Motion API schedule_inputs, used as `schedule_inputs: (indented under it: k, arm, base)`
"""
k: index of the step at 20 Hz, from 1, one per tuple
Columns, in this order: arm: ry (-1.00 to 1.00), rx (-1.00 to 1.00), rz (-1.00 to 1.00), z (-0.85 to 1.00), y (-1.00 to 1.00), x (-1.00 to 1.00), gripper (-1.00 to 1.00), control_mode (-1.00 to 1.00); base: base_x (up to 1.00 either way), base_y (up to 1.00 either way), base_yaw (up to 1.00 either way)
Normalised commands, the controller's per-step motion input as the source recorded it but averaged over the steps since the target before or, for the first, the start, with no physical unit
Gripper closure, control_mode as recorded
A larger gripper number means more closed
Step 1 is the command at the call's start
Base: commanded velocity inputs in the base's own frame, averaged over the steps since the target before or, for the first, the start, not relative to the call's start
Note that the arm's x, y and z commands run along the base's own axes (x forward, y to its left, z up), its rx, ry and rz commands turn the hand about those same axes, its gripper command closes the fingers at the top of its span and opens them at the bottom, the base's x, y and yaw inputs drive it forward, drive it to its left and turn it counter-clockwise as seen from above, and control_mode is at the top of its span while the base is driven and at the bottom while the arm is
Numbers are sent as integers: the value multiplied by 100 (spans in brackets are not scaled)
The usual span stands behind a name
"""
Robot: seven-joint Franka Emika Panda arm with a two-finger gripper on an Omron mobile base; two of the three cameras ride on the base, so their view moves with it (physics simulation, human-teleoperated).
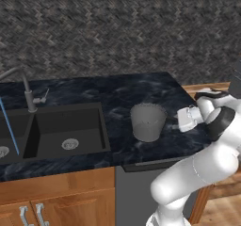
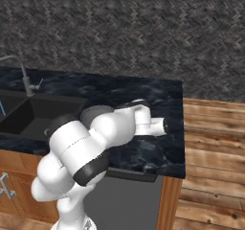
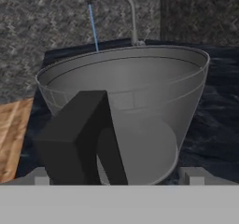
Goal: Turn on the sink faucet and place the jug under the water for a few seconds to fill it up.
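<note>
Right before my hand the jug (image 3: 126,101) stands upright on the counter (image 1: 117,95), mouth up. My gripper (image 1: 181,121) is wide open, holding nothing, just beside its wall. Water (image 1: 9,126) already runs into the sink (image 1: 70,126), far beyond the jug.

jug (image 1: 148,121) on counter (image 1: 117,98) right of sink (image 1: 52,131) | faucet (image 1: 28,91) behind sink

Bare counter (image 1: 117,98) lies between jug (image 1: 148,121) and sink (image 1: 66,128); only the faucet (image 1: 29,95) stands behind.
</note>
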Motion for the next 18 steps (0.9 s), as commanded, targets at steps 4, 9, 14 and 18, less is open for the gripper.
schedule_inputs:
  k: [4, 9, 14, 18]
  arm:
    - [0, 0, 0, -8, 17, 0, -100, -100]
    - [0, 0, 0, -10, 23, 0, -100, -100]
    - [0, 0, 0, -6, 15, 0, 100, -100]
    - [0, 0, 0, 0, 0, 0, 100, -100]
  base:
    - [0, 0, 0]
    - [0, 0, 0]
    - [0, 0, 0]
    - [0, 0, 0]
